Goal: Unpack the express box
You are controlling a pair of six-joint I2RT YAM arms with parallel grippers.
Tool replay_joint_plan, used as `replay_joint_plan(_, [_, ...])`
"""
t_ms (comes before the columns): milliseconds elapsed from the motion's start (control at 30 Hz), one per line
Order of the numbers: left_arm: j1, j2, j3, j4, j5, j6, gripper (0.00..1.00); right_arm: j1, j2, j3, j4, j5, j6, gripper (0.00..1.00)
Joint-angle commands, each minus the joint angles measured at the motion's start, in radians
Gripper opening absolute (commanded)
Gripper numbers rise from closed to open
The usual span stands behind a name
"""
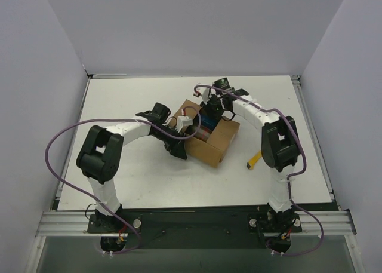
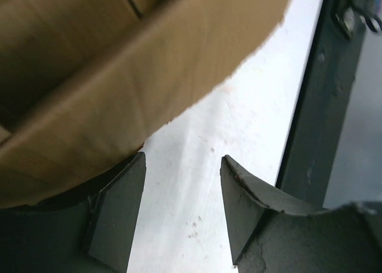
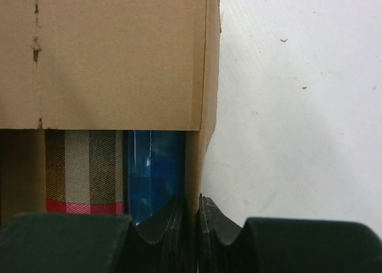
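The express box (image 1: 219, 140), a brown cardboard carton, lies open in the middle of the white table. My right gripper (image 1: 209, 113) is at its far side. In the right wrist view the right gripper (image 3: 196, 202) is shut on the thin edge of a wall of the box (image 3: 119, 58). A plaid cloth (image 3: 83, 165) and a blue glossy item (image 3: 152, 165) show inside. My left gripper (image 1: 180, 146) is at the box's left side. In the left wrist view it (image 2: 182, 159) is open, with only table between the fingers; the box (image 2: 89, 76) hangs over the left finger (image 2: 119, 207).
A small yellow utility knife (image 1: 253, 160) lies on the table (image 1: 137, 177) right of the box, near the right arm. A dark rail (image 2: 316, 123) runs along the table's edge. Purple cables loop off both arms.
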Motion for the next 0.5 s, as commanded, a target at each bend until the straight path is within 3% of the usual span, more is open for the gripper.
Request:
replay_joint_plan(0, [0.039, 0.022, -0.028, 0.484, -0.161, -0.336, 0.64, 0.05, -0.025, -0.075, -0.106, -0.117, 0.051, 0.0])
replay_joint_plan(100, [0.06, 0.048, -0.052, 0.613, -0.178, -0.469, 0.64, 0.056, -0.04, -0.108, -0.115, -0.129, 0.055, 0.0])
replay_joint_plan(267, [0.06, 0.069, -0.072, 0.718, -0.122, -0.564, 0.65, 0.068, -0.042, -0.128, -0.132, -0.146, 0.053, 0.0])
replay_joint_plan(467, [0.134, -0.107, -0.1, 0.559, -0.066, -0.566, 0.65, 0.073, -0.045, -0.109, -0.115, -0.064, 0.068, 0.0])
